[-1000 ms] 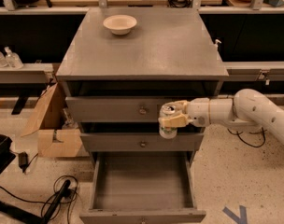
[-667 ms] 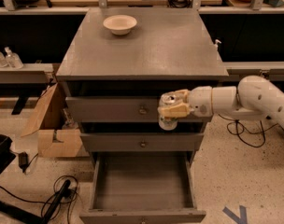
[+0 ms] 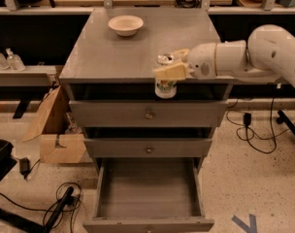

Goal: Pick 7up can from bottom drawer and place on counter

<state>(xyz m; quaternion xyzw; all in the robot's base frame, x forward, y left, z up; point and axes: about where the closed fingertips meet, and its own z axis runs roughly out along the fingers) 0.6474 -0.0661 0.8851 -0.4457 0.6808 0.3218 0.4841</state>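
Note:
The 7up can (image 3: 165,84) is pale with green markings and a shiny lid. It hangs upright in front of the counter's (image 3: 138,47) front edge, its lid just above that edge. My gripper (image 3: 171,65) comes in from the right on a white arm and is shut on the can's upper part. The bottom drawer (image 3: 148,198) is pulled out below and holds nothing that I can see.
A cream bowl (image 3: 125,24) sits at the counter's back left. Two shut drawer fronts (image 3: 148,114) lie between counter and bottom drawer. A cardboard box (image 3: 55,130) and cables are on the floor at left. Wooden workbenches run behind.
My gripper has lifted the can from the top drawer front's height up to the counter's front edge and the arm has risen with it.

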